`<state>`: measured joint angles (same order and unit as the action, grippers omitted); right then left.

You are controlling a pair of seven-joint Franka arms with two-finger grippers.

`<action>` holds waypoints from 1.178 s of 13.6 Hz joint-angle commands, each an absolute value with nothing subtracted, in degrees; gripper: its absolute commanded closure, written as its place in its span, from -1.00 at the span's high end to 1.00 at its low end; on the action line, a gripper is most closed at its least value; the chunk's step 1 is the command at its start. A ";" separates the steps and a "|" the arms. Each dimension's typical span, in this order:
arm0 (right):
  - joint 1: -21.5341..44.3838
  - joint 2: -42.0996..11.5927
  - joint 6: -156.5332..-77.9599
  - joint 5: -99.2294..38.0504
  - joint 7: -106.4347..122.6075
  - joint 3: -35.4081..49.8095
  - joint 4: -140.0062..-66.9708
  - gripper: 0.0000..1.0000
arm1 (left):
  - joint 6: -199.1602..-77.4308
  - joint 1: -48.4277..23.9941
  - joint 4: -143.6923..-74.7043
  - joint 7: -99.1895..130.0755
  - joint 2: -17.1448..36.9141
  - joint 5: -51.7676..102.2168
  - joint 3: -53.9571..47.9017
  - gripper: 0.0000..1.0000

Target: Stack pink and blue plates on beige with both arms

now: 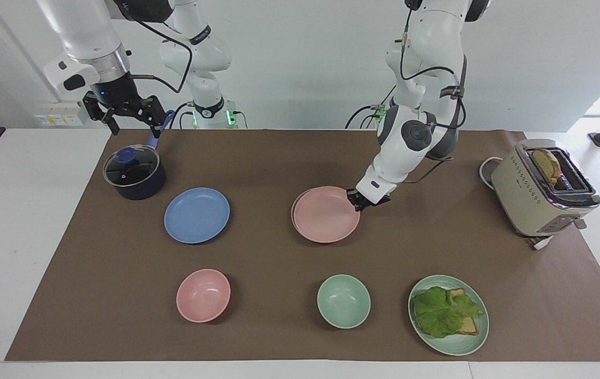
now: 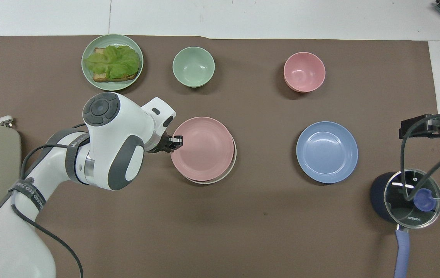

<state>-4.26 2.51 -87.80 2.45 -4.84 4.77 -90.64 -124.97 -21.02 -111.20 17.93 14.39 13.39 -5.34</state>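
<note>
Fingers of the left gripper (image 1: 359,202) sat at the rim of the shallow round matte pale pink plate (image 1: 326,215); whether they pinched that rim or had let go of it could not be told. That plate lay flat, face up, near the middle of the facing view, on the shallow round matte cream-beige plate (image 1: 295,207), which showed only as a thin crescent past the pink edge. Being round, neither plate had a long axis or a heading; both hollows faced upward.

In the overhead view the left gripper (image 2: 175,142) met the pink plate (image 2: 203,148) at its left edge, and the beige plate (image 2: 231,170) peeked out along the lower right.

Fingers of the right gripper (image 1: 123,113) were spread wide with nothing between them, high in the upper left of the facing view, over the dark round saucepan with a glass lid and a blue knob (image 1: 134,172); that arm waited there.

A shallow round matte medium blue plate (image 1: 197,215) lay flat and alone, left of centre in the facing view, just below and to the right of the saucepan. In the overhead view the blue plate (image 2: 327,151) was right of centre.

All of it sat on a matte brown rectangular mat (image 1: 279,158).
</note>
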 commanded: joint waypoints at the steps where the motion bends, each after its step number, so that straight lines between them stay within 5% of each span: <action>1: -5.19 4.13 -88.95 0.79 -4.83 4.92 -92.64 1.00 | -126.30 -22.67 -112.32 17.66 13.62 14.50 -4.39 1.00; 6: -5.10 4.13 -88.95 0.79 -4.83 4.92 -92.64 1.00 | -125.60 -21.80 -111.45 17.23 13.71 13.62 -3.96 1.00; 16: -5.19 4.13 -88.95 0.79 -4.75 4.92 -92.64 1.00 | -111.89 -4.06 -106.00 1.87 9.32 0.53 -3.34 1.00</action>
<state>-4.27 2.55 -87.80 2.45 -4.84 4.76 -90.72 -114.10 -6.59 -106.03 5.05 11.39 1.87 -2.80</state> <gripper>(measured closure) 0.000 0.000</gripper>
